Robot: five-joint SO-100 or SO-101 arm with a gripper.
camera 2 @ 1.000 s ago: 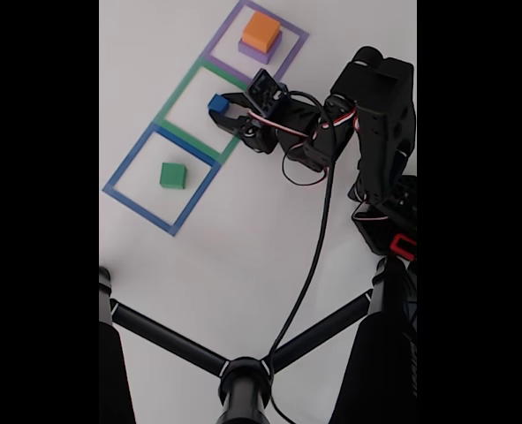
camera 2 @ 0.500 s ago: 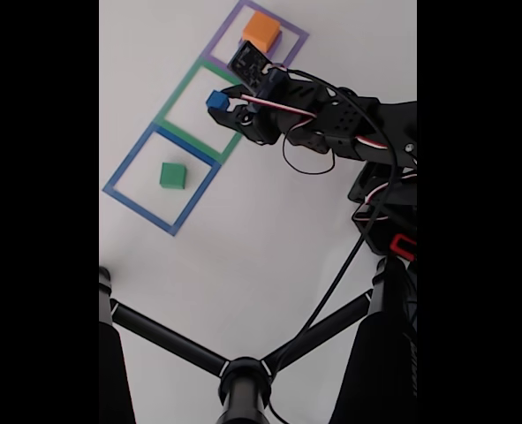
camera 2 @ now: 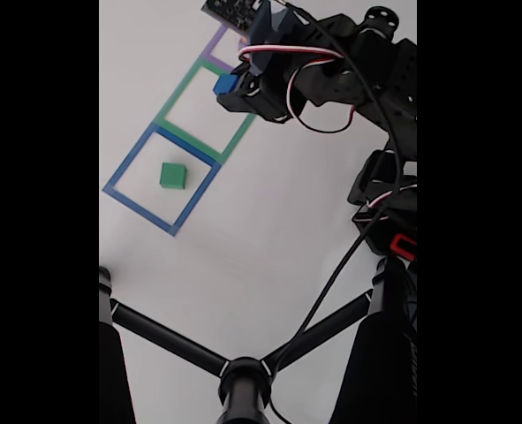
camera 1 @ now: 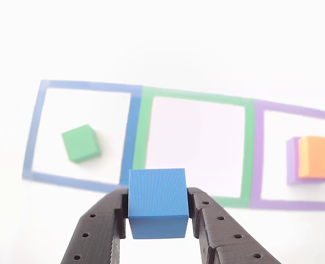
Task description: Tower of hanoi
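My gripper (camera 1: 157, 212) is shut on the blue block (camera 1: 157, 202), held above the table in front of the green taped square (camera 1: 195, 146). In the fixed view the blue block (camera 2: 226, 84) hangs at the gripper (camera 2: 231, 87) over the green taped square (camera 2: 203, 110). The green block (camera 1: 81, 143) lies inside the blue taped square (camera 1: 80, 132); the fixed view shows the green block (camera 2: 173, 176) there too. The orange block (camera 1: 318, 157) sits on the purple block (camera 1: 292, 160) in the purple taped square (camera 1: 294, 154). The arm hides that stack in the fixed view.
The arm's body and cables (camera 2: 366, 79) fill the upper right of the fixed view. A black tripod (camera 2: 243, 375) spreads across the bottom. The table (camera 2: 269, 238) is white.
The gripper has risen with the blue block and swung up over the green and purple squares, now covering the orange-on-purple stack in the fixed view.
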